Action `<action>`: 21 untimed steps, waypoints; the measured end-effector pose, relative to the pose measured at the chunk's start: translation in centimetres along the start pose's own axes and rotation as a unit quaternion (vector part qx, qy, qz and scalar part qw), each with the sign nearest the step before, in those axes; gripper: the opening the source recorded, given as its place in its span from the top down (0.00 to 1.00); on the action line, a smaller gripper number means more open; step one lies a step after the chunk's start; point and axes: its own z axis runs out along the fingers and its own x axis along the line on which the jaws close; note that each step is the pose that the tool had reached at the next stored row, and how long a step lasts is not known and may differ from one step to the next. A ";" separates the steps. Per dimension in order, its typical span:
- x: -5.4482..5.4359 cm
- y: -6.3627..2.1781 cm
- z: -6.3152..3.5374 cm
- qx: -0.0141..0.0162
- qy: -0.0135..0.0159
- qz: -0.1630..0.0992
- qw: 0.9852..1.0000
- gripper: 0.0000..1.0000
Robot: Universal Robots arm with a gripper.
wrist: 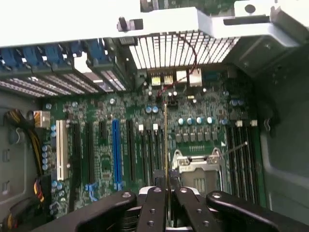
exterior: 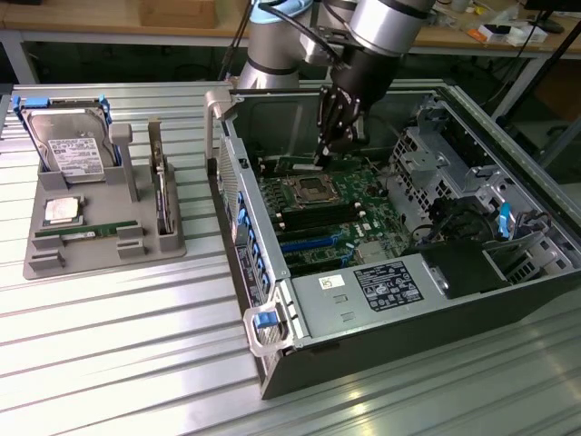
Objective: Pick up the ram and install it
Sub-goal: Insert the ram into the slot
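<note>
The ribbed metal tabletop (exterior: pixel 109 363) carries two things. The open computer case (exterior: pixel 427 313) lies on its side toward the right edge, and a grey parts tray (exterior: pixel 100 256) sits near the left edge. Inside the case the motherboard (exterior: pixel 338 229) faces up, with the processor socket (exterior: pixel 309 189) empty at its middle and dark memory slots (wrist: pixel 148 152) running along both flanks of the socket.

My gripper (exterior: pixel 325 153) hangs inside the case above the far end of the board, near the case's back wall. Its fingers are closed on the ram (wrist: pixel 166 140), so I judge the pick-up half done. The install is what remains, because the stick stands over the slots beside the socket and I see no sign that it is seated. Whether its lower edge touches a slot I cannot tell.

From my wrist the ram shows edge-on as a thin, straight, golden-brown line between my fingertips, reaching out across the board parallel to the slots. A similar green stick (exterior: pixel 77 233) lies in the tray's front groove.
</note>
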 end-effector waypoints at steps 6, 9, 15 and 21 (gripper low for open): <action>-0.2 0.07 0.00 0.056 0.000 0.003 0.998 0.87; -0.2 0.28 0.03 0.056 0.000 0.003 0.998 0.87; -0.1 1.04 0.14 0.056 0.000 0.003 0.998 0.87; -0.1 1.04 0.14 0.056 0.000 0.003 0.998 0.87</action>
